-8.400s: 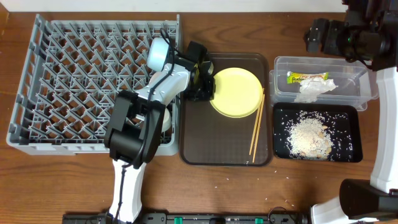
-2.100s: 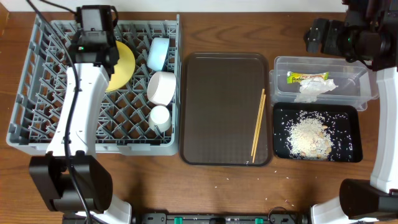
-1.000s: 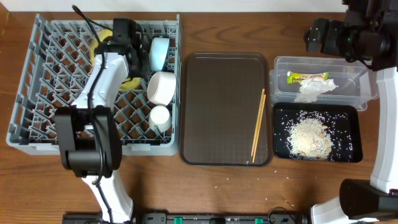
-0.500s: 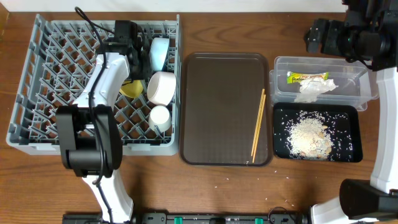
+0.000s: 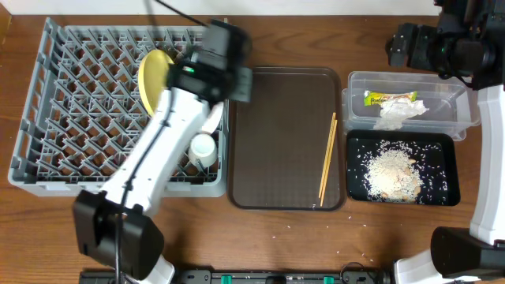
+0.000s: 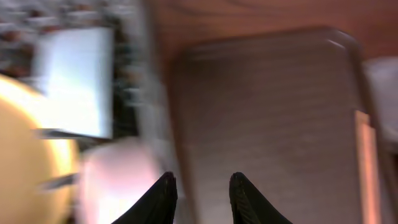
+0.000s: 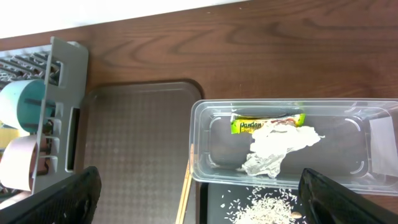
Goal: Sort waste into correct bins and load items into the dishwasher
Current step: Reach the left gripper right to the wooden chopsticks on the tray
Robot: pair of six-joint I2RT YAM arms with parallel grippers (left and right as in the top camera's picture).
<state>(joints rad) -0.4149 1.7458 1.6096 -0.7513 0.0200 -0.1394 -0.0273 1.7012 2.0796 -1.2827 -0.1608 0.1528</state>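
Note:
The yellow plate [image 5: 154, 79] stands on edge in the grey dish rack [image 5: 47, 118], with the small pale cup [image 5: 203, 147] and white bowl [image 5: 211, 118] nearby. The light blue bowl [image 7: 25, 102] shows in the right wrist view. My left gripper [image 5: 237, 79] [image 6: 201, 177] is open and empty over the rack's right edge. The chopsticks [image 5: 327, 158] lie on the brown tray [image 5: 276, 158]. The wrapper [image 5: 388, 98] and napkin [image 5: 398, 113] lie in the clear tub [image 5: 465, 110]. Rice [image 5: 390, 170] lies in the black tray [image 5: 446, 146]. My right gripper [image 5: 402, 46] [image 7: 199, 171] is open, high above the tub.
The wooden table [image 5: 316, 237] in front of the brown tray is bare. The left arm lies diagonally across the rack's right half. The right arm's base column stands at the table's right edge [image 5: 489, 173].
The left gripper swung right from the rack's back to its right edge. The yellow plate, on the brown tray at first, now stands in the rack. The right arm is still.

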